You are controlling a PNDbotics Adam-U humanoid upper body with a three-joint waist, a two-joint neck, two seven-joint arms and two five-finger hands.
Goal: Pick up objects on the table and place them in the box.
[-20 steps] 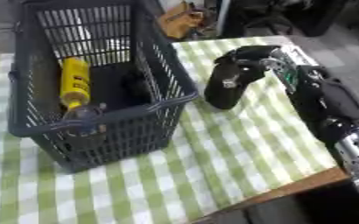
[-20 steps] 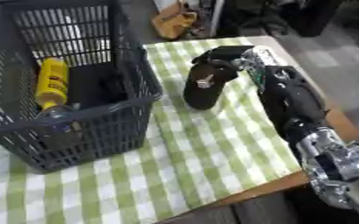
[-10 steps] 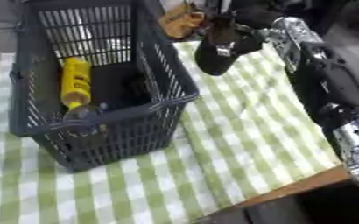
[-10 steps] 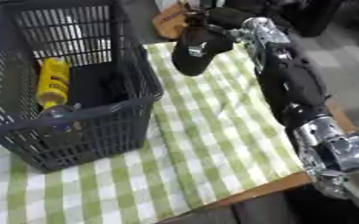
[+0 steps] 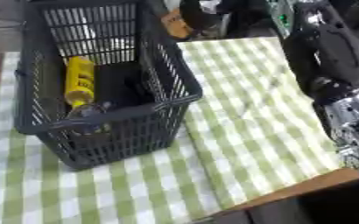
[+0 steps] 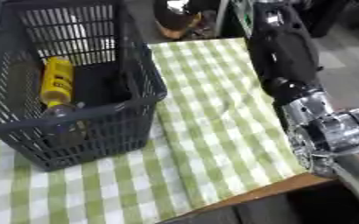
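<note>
A dark plastic basket (image 5: 176, 70) stands on the left of the green-checked cloth (image 5: 248, 109). Inside it lie a yellow bottle (image 5: 79, 81), a black thing (image 5: 123, 85) and a small greyish thing (image 5: 89, 113) by the front wall. My right hand (image 5: 244, 13) is raised at the top edge of the view, fingers curled round a dark rounded object (image 5: 199, 17). That object hangs in the air just beyond the basket's far right corner. The right forearm (image 6: 286, 57) runs down the right side. Part of the hand is cut off by the frame.
The table's wooden front edge (image 5: 309, 186) cuts across the lower right, with dark floor below it. Orange and dark clutter (image 6: 184, 30) lies past the table's far edge. Bare checked cloth stretches right of the basket.
My right arm has lifted the dark object off the cloth and carried it up and toward the far edge, ending above the basket's far right corner. The basket's contents have not moved.
</note>
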